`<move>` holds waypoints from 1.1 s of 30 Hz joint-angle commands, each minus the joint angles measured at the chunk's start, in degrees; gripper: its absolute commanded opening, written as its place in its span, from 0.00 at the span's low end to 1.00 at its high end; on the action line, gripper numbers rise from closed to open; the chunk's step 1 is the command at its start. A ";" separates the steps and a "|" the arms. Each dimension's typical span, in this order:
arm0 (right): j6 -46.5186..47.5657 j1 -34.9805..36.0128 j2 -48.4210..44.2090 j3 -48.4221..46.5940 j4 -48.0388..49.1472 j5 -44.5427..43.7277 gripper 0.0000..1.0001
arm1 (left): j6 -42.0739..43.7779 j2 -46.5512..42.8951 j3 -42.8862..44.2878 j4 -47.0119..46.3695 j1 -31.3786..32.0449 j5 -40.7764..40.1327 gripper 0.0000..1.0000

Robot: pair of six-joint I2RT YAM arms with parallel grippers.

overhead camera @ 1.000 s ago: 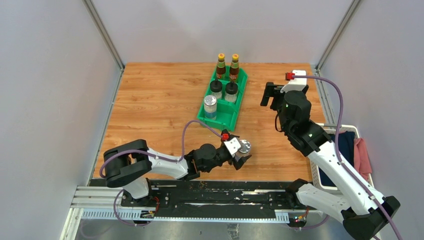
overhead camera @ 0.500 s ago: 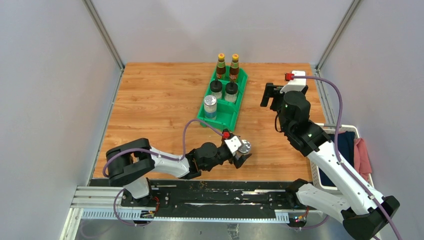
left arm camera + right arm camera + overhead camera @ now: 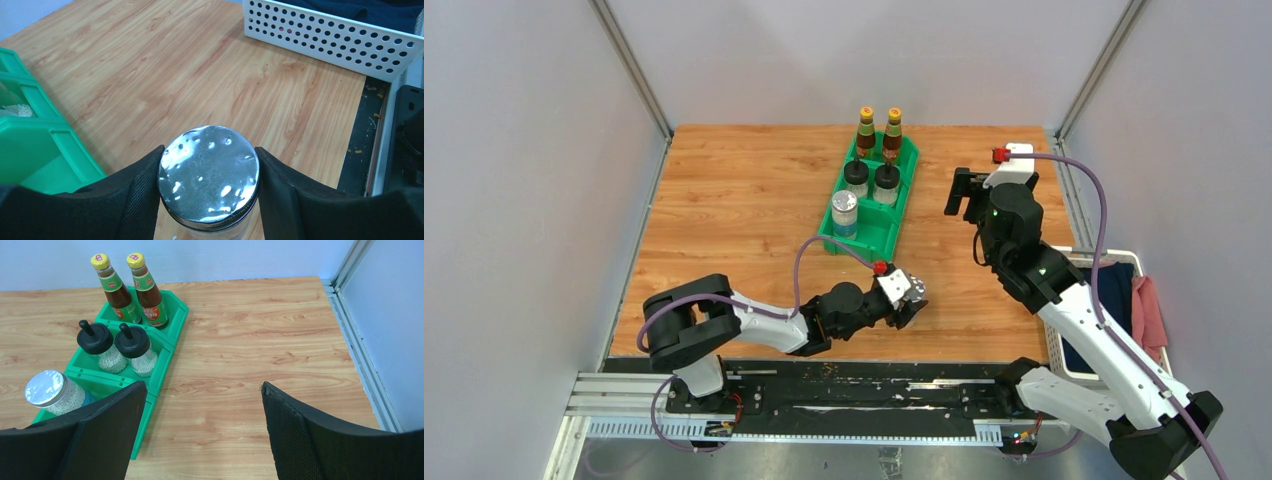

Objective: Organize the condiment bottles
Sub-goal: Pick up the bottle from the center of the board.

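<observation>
Silver-lidded jar (image 3: 208, 180) upright over the worktop (image 3: 744, 200) near its front edge, apart from the green bin (image 3: 871, 238), my left pincer (image 3: 207, 165) pinching its lid on both sides; my right pincer (image 3: 202, 387) spread, empty, beside the bin holding the other five bottles (image 3: 132, 341).
</observation>
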State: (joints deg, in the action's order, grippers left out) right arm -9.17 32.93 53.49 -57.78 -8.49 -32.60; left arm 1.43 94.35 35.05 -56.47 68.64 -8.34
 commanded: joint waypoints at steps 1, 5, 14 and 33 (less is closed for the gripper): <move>-0.04 -0.89 -0.80 1.06 1.29 -0.36 0.88 | -0.40 0.87 1.43 -1.54 -0.41 0.33 0.56; -0.13 -0.87 -0.99 1.10 1.30 -0.45 0.88 | -0.64 0.47 1.34 -1.05 -0.43 0.72 0.35; -0.37 -0.93 -1.22 1.28 1.46 -0.81 0.88 | 1.03 -4.51 0.90 5.30 -0.44 1.91 0.00; -0.31 -0.96 -1.04 0.49 1.98 -0.79 0.87 | 9.09 -17.34 6.23 23.21 -2.25 3.03 0.00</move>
State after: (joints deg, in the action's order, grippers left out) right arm -9.19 32.82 53.17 -57.25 -8.03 -32.60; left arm 8.60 79.15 38.81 -33.58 67.90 -6.17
